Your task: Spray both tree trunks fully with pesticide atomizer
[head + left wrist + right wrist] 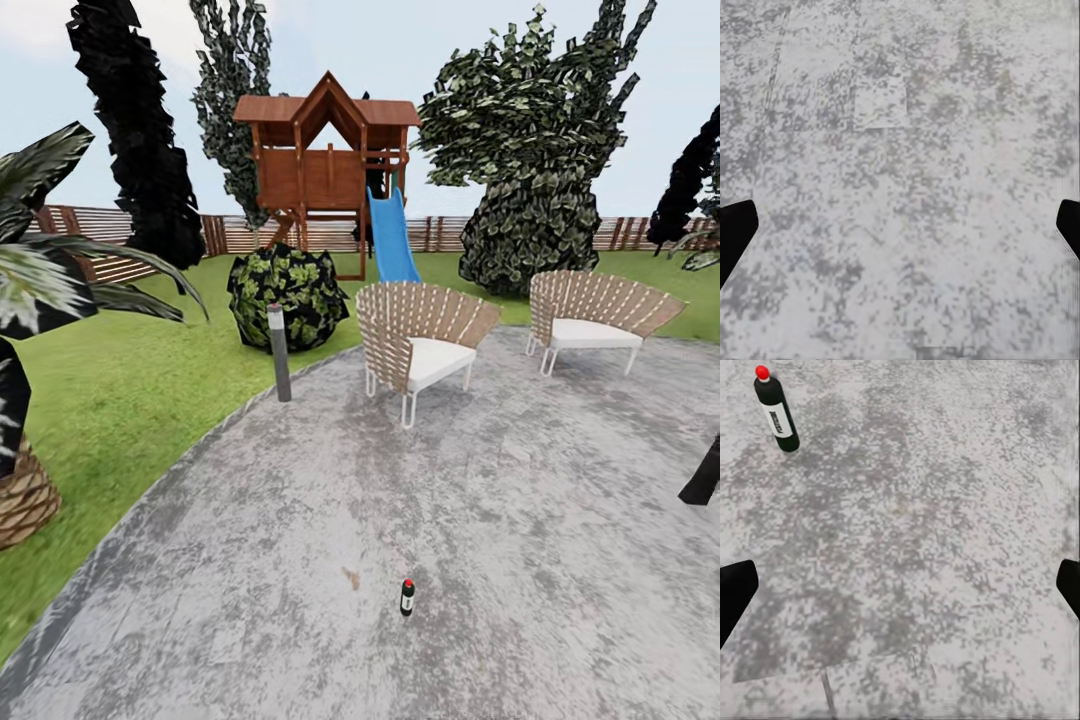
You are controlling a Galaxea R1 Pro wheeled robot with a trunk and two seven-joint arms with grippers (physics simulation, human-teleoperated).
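— Nearest the head camera: one pesticide atomizer (pixel 407 597), a small black bottle with a red cap, standing upright on the grey stone paving (pixel 520 520), alone in open ground.

— Does a wrist camera catch it?

— Yes, the right wrist view shows the same bottle (pixel 776 409), white label on its side, well clear of the right gripper (pixel 900 585). Two dark fingertips (pixel 735 585) sit at opposite edges of that picture, so the jaws are spread wide with nothing between them.

— And the other arm?

— The left gripper (pixel 900 225) is likewise spread wide, over bare paving.

— What stands beyond the bottle?

— Two woven chairs with white cushions, one nearer (pixel 420 345) and one further right (pixel 595 320), both on the paving. One slim grey bollard light (pixel 279 352) stands at the paving's edge, just before one round bush (pixel 288 295) on the lawn (pixel 130 380).

— Further back?

— One wooden playhouse (pixel 325 160) with one blue slide (pixel 392 240), a slatted fence (pixel 100 235) behind, and one big leafy tree (pixel 535 150) right of the slide.
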